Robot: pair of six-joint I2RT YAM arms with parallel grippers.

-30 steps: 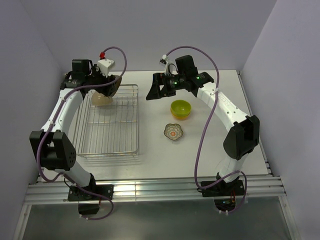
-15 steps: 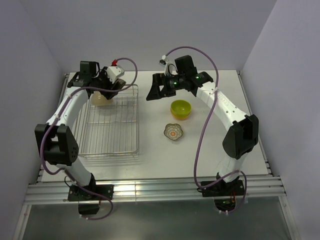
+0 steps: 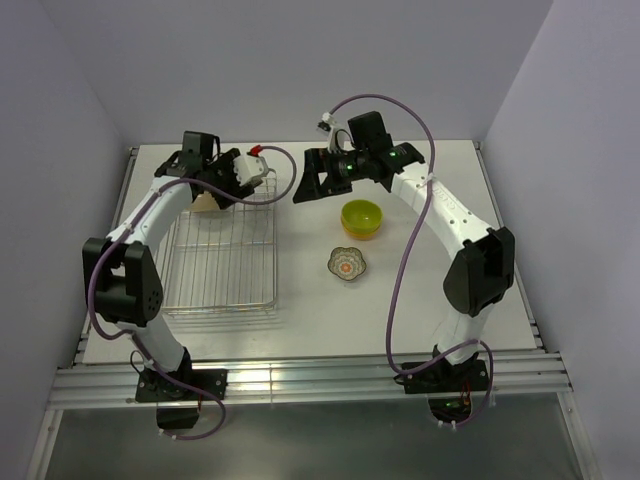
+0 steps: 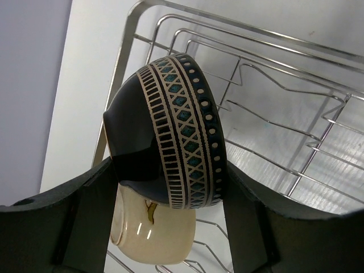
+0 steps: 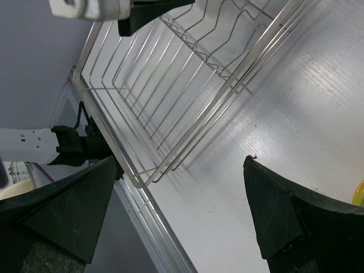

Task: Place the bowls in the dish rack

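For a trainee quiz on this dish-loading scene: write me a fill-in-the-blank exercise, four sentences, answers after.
The ____ arm's jaws grip the dark round bowl with a pale geometric band above the silver wire dish rack.
A cream round bowl already lies ____ the rack.
The lime-green round bowl sits nested in an ____ bowl on the white table.
The right arm's jaws stand open, holding ____.
Missing words: left, inside, orange, nothing.
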